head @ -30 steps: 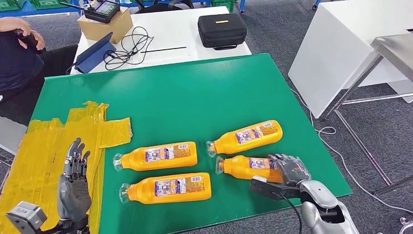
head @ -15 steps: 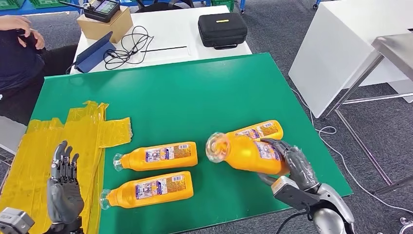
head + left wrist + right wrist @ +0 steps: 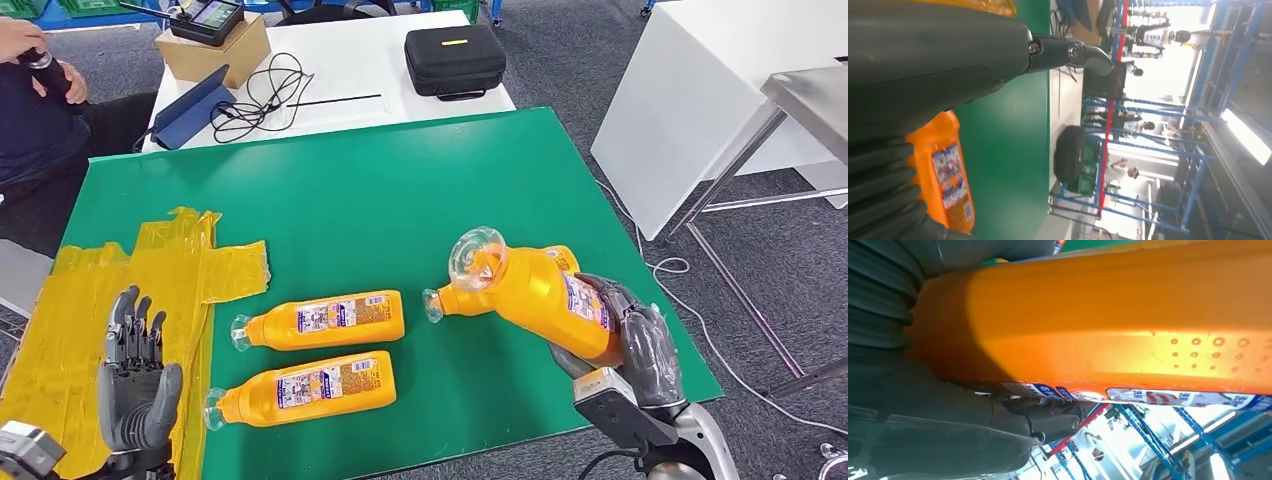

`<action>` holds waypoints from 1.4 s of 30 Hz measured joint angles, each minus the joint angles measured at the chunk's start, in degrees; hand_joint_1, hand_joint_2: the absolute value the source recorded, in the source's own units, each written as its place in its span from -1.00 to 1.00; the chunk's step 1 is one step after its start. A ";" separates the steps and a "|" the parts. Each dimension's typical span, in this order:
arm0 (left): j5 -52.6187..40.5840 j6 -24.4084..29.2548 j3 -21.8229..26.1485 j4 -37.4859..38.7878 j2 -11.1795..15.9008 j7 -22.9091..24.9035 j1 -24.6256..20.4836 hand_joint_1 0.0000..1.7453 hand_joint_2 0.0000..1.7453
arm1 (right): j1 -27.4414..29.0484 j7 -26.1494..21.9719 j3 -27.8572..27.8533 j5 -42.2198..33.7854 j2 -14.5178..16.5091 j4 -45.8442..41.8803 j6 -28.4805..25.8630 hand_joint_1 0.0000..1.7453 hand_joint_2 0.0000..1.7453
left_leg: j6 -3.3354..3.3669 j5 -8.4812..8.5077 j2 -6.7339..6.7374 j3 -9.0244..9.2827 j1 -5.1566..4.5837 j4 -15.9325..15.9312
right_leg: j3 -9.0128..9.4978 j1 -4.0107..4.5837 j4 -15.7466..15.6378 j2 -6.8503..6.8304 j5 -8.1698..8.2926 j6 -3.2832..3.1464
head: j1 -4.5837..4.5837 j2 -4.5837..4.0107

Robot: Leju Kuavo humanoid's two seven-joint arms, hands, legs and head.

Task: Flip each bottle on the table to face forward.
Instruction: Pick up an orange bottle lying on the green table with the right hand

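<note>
Orange bottle (image 3: 545, 290): from the head, your right hand (image 3: 640, 345) has raised it off the green worktop (image 3: 400, 190), grasping its base, mid-flip; three lie flat, your left hand (image 3: 135, 385) released. Left wrist: a black case (image 3: 1070, 152) beyond the worktop. Right wrist: fingers (image 3: 1048, 422) clenched around the bottle.

Yellow tape (image 3: 120, 300) covers the near-left part of the green table (image 3: 380, 190). Beyond it stands a white table (image 3: 340, 70) bearing a black case (image 3: 455, 60), a cardboard box (image 3: 210, 48) with a device (image 3: 205, 18) on top, a blue folder (image 3: 190, 105) and a coiled cable (image 3: 262, 95). A person (image 3: 35, 110) sits at far left, and a metal table (image 3: 800, 110) stands at right.
</note>
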 joint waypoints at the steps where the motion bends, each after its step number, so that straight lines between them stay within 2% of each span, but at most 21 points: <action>1: 0.19 0.05 -0.37 0.27 0.01 -0.01 -0.25 -1.00 1.00 | -0.31 0.12 0.30 -0.02 0.26 0.19 -0.30 1.00 1.00 | 0.00 0.01 0.00 0.02 0.00 0.00 | 0.00 0.00 0.00 0.00 0.00 0.00 | 0.00 0.00; 6: 2.15 0.00 -1.91 1.45 0.24 0.46 -1.16 -1.00 1.00 | -3.11 1.08 1.75 -0.24 1.28 2.52 -1.60 1.00 1.00 | 0.02 0.03 0.04 -0.03 0.01 -0.01 | 0.01 0.00 0.02 0.02 0.01 0.00 | 0.01 0.00; 13: 10.57 -1.92 -7.71 5.76 1.38 3.21 -6.57 -1.00 1.00 | -21.85 4.55 8.56 0.23 5.95 21.71 -6.96 1.00 1.00 | 0.07 0.33 0.35 0.04 0.00 0.01 | -0.06 0.00 0.03 0.21 0.30 0.00 | 0.01 0.00; 18: 18.21 -4.73 -10.72 9.58 2.37 5.49 -10.24 -1.00 1.00 | -32.34 6.02 14.52 0.71 9.54 35.41 -7.70 1.00 1.00 | 0.01 0.48 0.33 -0.10 0.04 0.01 | -0.17 0.02 0.10 0.17 0.38 -0.06 | 0.02 0.00; 23: 20.85 -4.22 -12.22 12.28 3.21 6.02 -13.41 -1.00 1.00 | -41.36 5.59 21.58 1.80 14.96 50.52 -8.83 1.00 1.00 | -0.05 0.53 0.34 -0.21 0.12 0.01 | -0.33 0.06 0.13 0.18 0.44 -0.16 | 0.02 0.00; 31: 21.62 -2.51 -12.38 15.22 4.31 5.87 -16.19 -1.00 1.00 | -48.54 6.60 30.73 1.36 21.92 63.14 -8.75 1.00 1.00 | -0.06 0.53 0.29 -0.41 0.12 0.01 | -0.52 0.08 0.14 0.16 0.43 -0.18 | 0.04 0.00; 38: 21.44 -1.10 -11.65 16.63 4.63 5.15 -17.32 -1.00 1.00 | -50.80 8.21 39.65 -2.06 23.53 67.70 -9.01 1.00 1.00 | -0.06 0.53 0.27 -0.44 0.09 0.01 | -0.53 0.05 0.12 0.15 0.43 -0.18 | 0.04 0.00; 42: 21.48 -1.11 -11.12 16.87 4.78 5.14 -17.33 -1.00 1.00 | -51.02 8.55 42.46 -2.56 23.70 68.88 -9.25 1.00 1.00 | -0.06 0.53 0.27 -0.47 0.09 0.01 | -0.56 0.05 0.12 0.15 0.42 -0.18 | 0.03 0.00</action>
